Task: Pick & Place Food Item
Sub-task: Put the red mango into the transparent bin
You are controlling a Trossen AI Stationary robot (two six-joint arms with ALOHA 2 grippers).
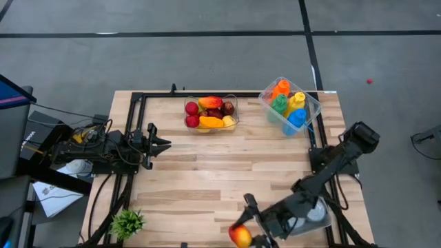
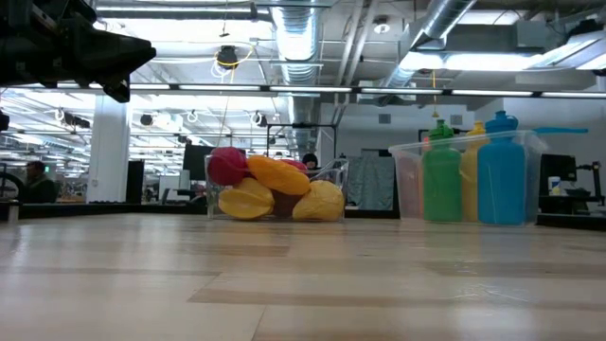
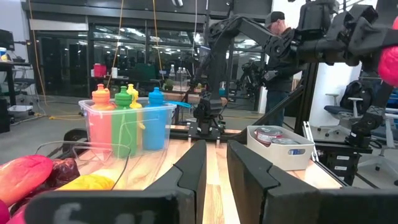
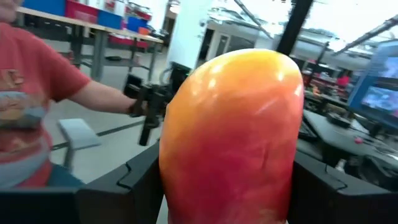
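The right tool sits at the near edge of the worktop, pinching a mango between its two fingers; in the right wrist view the mango, yellow-orange on top and red lower down, fills the space between the dark fingers, which press against both of its sides; behind it a person in a red shirt stands in the room. The left tool waits over the left side of the worktop, pointing toward the middle; its fingers stand close together with a narrow gap and nothing between them. At the far edge a clear tub holds red, yellow and orange fruit; just to its right a second clear tub, set at an angle, holds orange, green, yellow and blue bottles. A small green plant stands at the near left corner; the mango is well apart from both tubs.
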